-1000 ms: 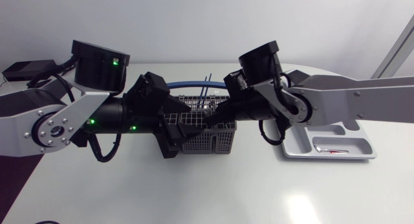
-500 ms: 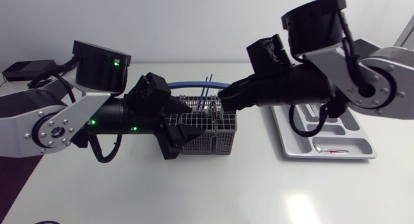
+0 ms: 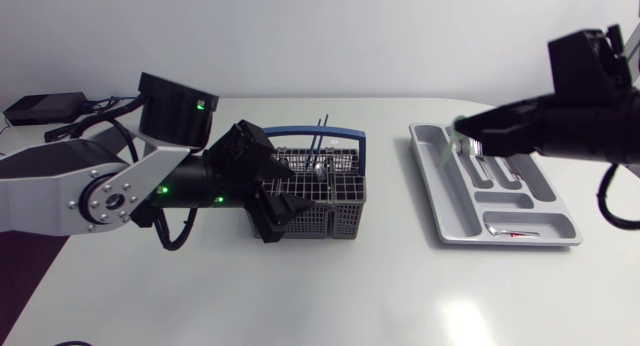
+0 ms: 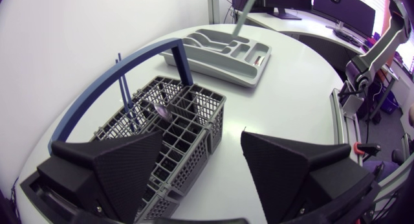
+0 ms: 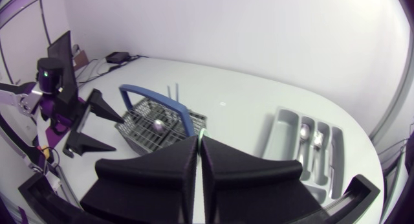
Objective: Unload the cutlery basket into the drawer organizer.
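Right gripper (image 3: pixel 468 138) has swung from the cutlery basket (image 3: pixel 335 218) to above the drawer organizer (image 3: pixel 560 236) at right, fingers clamped on a pale green utensil (image 4: pixel 242 17); left gripper (image 3: pixel 275 201), fingers apart, at the basket's left end

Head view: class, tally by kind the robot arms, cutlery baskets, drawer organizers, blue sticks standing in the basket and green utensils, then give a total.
Robot arms: 2 (left arm, right arm)
Cutlery basket: 1
Drawer organizer: 1
Blue sticks: 2
Green utensil: 1
Total: 7
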